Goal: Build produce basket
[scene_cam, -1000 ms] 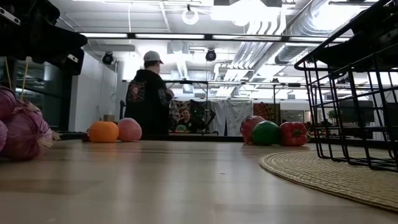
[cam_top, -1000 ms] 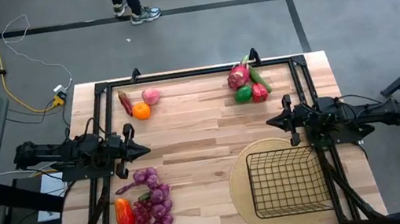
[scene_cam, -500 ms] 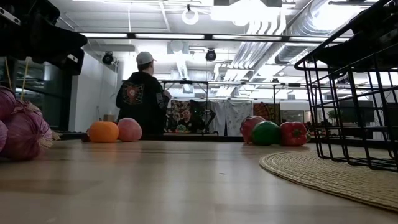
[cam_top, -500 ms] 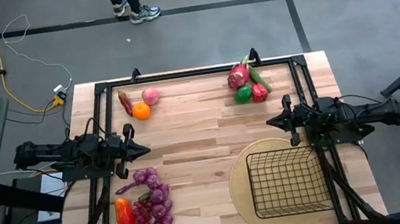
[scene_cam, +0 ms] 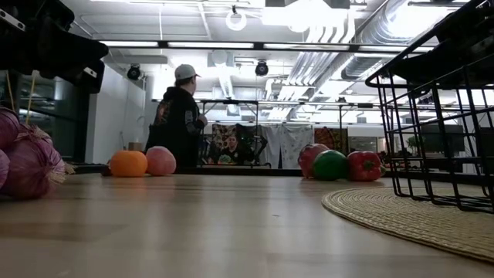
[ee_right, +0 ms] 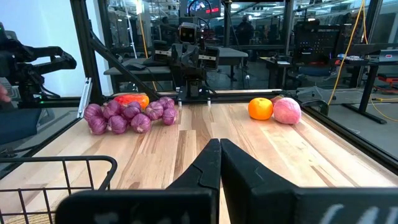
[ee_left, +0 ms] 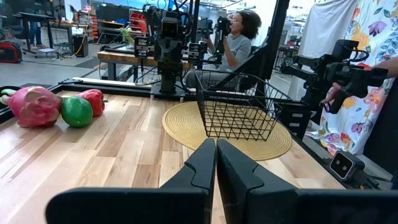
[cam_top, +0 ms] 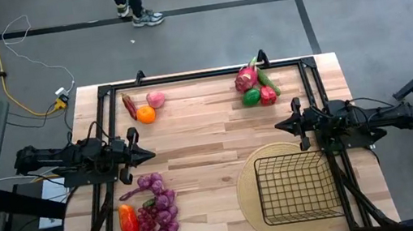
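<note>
The black wire basket stands on a round tan woven mat at the table's near right. Purple onions and a red-orange pepper lie at the near left. An orange, a pink fruit and a dark red piece lie at the far left. Dragon fruit, cucumber, green pepper and red pepper sit at the far right. My left gripper is shut, above the table's left middle. My right gripper is shut, at the right middle, beyond the basket.
A black frame runs along the table's far edge and down both sides. Bare wood lies between the two grippers. A person stands on the floor beyond the far edge. More people show in the room behind.
Neither arm nor any produce has moved. Only the person beyond the far edge of the table has shifted and turned.
</note>
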### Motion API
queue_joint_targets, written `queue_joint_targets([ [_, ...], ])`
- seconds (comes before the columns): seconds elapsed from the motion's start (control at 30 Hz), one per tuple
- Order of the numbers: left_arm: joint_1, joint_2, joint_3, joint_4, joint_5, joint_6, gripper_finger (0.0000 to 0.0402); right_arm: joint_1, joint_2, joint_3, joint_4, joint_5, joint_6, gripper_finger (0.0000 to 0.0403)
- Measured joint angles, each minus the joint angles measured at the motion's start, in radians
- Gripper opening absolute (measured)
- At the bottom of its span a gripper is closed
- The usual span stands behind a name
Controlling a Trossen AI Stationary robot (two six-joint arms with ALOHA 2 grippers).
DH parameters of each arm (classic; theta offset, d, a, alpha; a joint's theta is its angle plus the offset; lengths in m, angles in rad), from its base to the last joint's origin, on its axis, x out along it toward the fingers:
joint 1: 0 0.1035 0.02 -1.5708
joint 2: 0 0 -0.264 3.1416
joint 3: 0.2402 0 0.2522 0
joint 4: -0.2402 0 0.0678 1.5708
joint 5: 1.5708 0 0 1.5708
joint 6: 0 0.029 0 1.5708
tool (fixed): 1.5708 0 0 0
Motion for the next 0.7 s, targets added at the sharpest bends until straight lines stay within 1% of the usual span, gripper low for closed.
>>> queue_joint_targets([
  [0.27, 0.000, 0.000, 0.000, 0.000, 0.000, -0.034, 0.0005, 0.000, 0.000, 0.000, 0.000, 0.000, 0.000, 0.0000],
  [0.7, 0.000, 0.000, 0.000, 0.000, 0.000, -0.034, 0.0005, 0.000, 0.000, 0.000, 0.000, 0.000, 0.000, 0.0000],
])
